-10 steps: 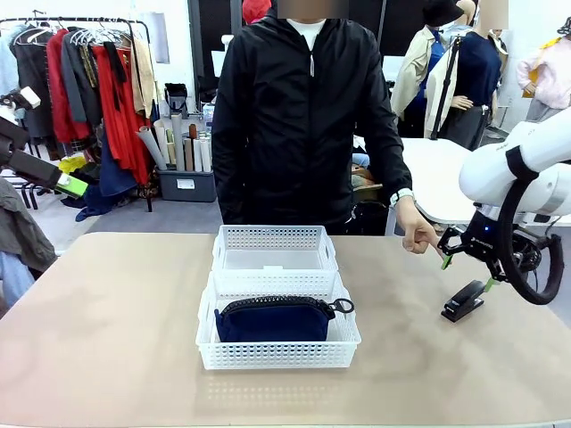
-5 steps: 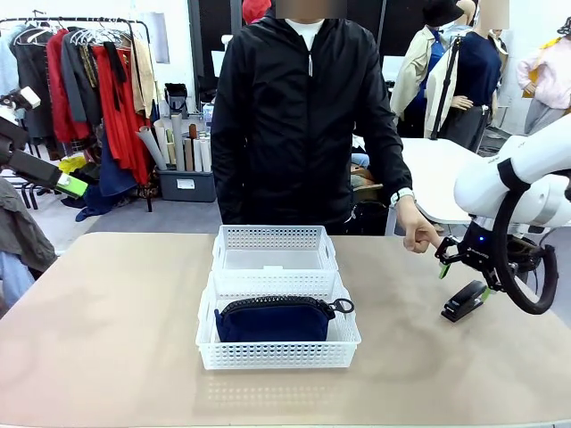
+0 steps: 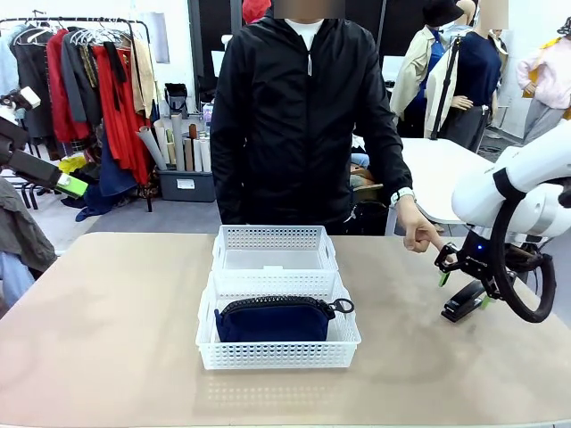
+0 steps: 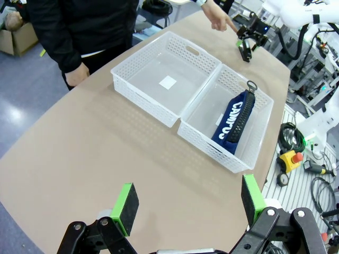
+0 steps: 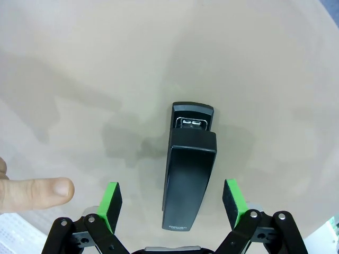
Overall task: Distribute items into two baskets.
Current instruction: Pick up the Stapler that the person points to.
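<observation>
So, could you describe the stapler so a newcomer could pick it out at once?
On the tan table, look right of the two white baskets. The stapler lies there, framed by the open right gripper: small and black, unlike the blue pouch.

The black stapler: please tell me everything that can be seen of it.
The stapler is small, black and looks like plastic. It is closed, with a metal part showing at its far end. It lies on the tan table, on the robot's right side. The open right end effector straddles its near half, one green pad on either side with a gap to each, so only the table touches it. A person's fingertip points beside it.
</observation>
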Tool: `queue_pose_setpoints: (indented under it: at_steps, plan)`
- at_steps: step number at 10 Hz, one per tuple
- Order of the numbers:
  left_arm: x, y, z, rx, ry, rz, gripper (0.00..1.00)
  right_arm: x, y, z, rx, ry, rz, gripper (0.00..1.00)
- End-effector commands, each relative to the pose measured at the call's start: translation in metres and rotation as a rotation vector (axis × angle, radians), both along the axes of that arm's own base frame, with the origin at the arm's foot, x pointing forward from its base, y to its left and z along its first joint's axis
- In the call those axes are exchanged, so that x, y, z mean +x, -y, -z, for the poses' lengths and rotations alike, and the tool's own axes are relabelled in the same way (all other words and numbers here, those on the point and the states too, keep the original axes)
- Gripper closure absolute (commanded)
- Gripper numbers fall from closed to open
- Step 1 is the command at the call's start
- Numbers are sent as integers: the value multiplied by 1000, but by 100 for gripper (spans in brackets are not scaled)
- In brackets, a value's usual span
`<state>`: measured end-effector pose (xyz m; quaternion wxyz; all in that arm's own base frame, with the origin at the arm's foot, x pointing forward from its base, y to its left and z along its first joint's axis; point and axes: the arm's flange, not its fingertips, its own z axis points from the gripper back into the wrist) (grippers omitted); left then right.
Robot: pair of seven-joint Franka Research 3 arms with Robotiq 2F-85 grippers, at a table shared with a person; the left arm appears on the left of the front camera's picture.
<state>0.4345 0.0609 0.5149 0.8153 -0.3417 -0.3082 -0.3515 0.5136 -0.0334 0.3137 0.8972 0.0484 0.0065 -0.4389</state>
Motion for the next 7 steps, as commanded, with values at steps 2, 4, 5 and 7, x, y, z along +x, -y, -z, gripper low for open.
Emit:
queue_pose_setpoints:
  at_steps: [2, 4, 5, 7]
  plan:
    - [-1, 0, -1, -9, 4, 3, 0, -1, -4, 2, -45, -7, 26, 0]
    - [-1, 0, -1, -9, 4, 3, 0, -1, -4, 3, -45, -16, 22, 0]
    - [-1, 0, -1, -9, 4, 3, 0, -2, -3, 4, -45, -24, 13, 0]
    - [-1, 0, -1, -9, 4, 3, 0, 0, -1, 2, 0, -6, 0, 0]
